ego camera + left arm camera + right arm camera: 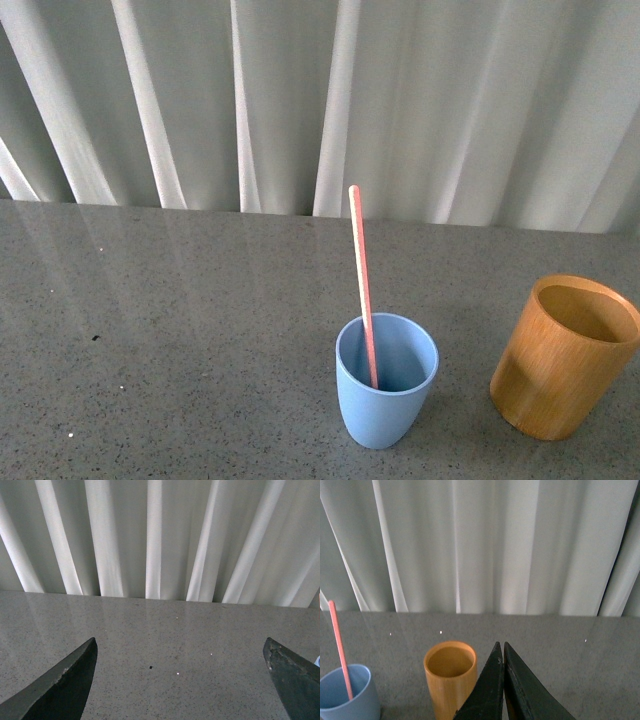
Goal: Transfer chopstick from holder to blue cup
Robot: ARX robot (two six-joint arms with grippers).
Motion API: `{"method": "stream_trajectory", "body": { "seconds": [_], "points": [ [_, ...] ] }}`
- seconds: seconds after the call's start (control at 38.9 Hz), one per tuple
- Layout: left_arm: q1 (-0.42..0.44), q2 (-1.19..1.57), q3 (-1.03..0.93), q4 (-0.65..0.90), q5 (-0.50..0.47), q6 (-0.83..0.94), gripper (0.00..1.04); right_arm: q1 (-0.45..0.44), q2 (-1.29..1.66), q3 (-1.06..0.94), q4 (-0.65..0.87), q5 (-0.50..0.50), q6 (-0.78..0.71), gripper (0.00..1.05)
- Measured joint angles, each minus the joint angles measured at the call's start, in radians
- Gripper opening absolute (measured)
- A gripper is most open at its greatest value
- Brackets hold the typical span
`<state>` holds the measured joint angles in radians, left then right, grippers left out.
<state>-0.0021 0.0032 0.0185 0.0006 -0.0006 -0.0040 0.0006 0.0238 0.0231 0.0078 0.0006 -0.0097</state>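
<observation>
The pink-red chopstick (pixel 362 290) stands in the light blue cup (pixel 385 400) on the grey table, leaning against its far rim, with its paler end up. The orange-brown holder (pixel 563 360) stands to the right of the cup and looks empty. Neither gripper shows in the front view. In the right wrist view my right gripper (pixel 501 646) is shut on nothing, close beside the holder (pixel 450 680); the blue cup (pixel 345 692) with the chopstick (pixel 340 650) lies to the left of the holder. In the left wrist view my left gripper (pixel 180 647) is open and empty over bare table.
A white pleated curtain (pixel 320 100) hangs along the far edge of the grey speckled table (pixel 150 330). A small dark speck (pixel 151 667) lies on the table between the left gripper's fingers.
</observation>
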Motion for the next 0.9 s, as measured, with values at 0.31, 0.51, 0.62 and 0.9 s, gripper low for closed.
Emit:
{"method": "stream_trajectory", "body": {
  "seconds": [0.31, 0.51, 0.62, 0.9],
  "points": [
    [0.0, -0.002, 0.0, 0.0, 0.0, 0.0, 0.98, 0.0, -0.019, 0.0, -0.006, 0.0, 0.0, 0.24],
    [0.0, -0.002, 0.0, 0.0, 0.0, 0.0, 0.98, 0.0, -0.019, 0.0, -0.006, 0.0, 0.0, 0.61],
    [0.0, -0.002, 0.0, 0.0, 0.0, 0.0, 0.98, 0.0, -0.019, 0.0, -0.006, 0.0, 0.0, 0.84],
    [0.0, -0.002, 0.0, 0.0, 0.0, 0.0, 0.98, 0.0, -0.019, 0.0, -0.006, 0.0, 0.003, 0.95]
  ]
}}
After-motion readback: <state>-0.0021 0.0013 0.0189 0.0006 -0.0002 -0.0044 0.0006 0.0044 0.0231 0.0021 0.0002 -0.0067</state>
